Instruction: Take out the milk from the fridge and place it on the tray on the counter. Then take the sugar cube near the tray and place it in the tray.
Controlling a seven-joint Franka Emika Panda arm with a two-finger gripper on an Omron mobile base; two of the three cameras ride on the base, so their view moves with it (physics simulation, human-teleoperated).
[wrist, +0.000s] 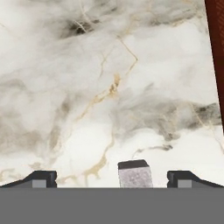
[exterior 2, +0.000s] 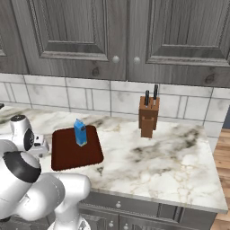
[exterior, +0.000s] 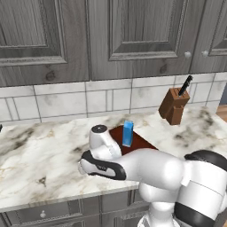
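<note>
The blue milk point(exterior: 128, 133) point(exterior 2: 80, 132) carton stands upright on the dark red-brown tray point(exterior: 142, 141) point(exterior 2: 74, 156), which lies on the marbled counter point(exterior: 44, 155) point(exterior 2: 157, 157). My arm reaches down over the counter just left of the tray. In the hand view my gripper point(wrist: 114, 179) is open and points down at the counter point(wrist: 87, 87). The pale grey sugar cube point(wrist: 134, 174) sits on the stone between the two fingertips point(wrist: 41, 178), a little nearer the right one and touching neither. The tray point(wrist: 215, 52) edge runs along the upper right of that view.
A brown knife block point(exterior: 174, 106) point(exterior 2: 148, 117) with dark handles stands at the back right of the counter, well away from the tray. Grey cabinet doors point(exterior 2: 90, 36) hang above the tiled wall. The counter's front edge point(exterior 2: 148, 196) runs over grey drawers.
</note>
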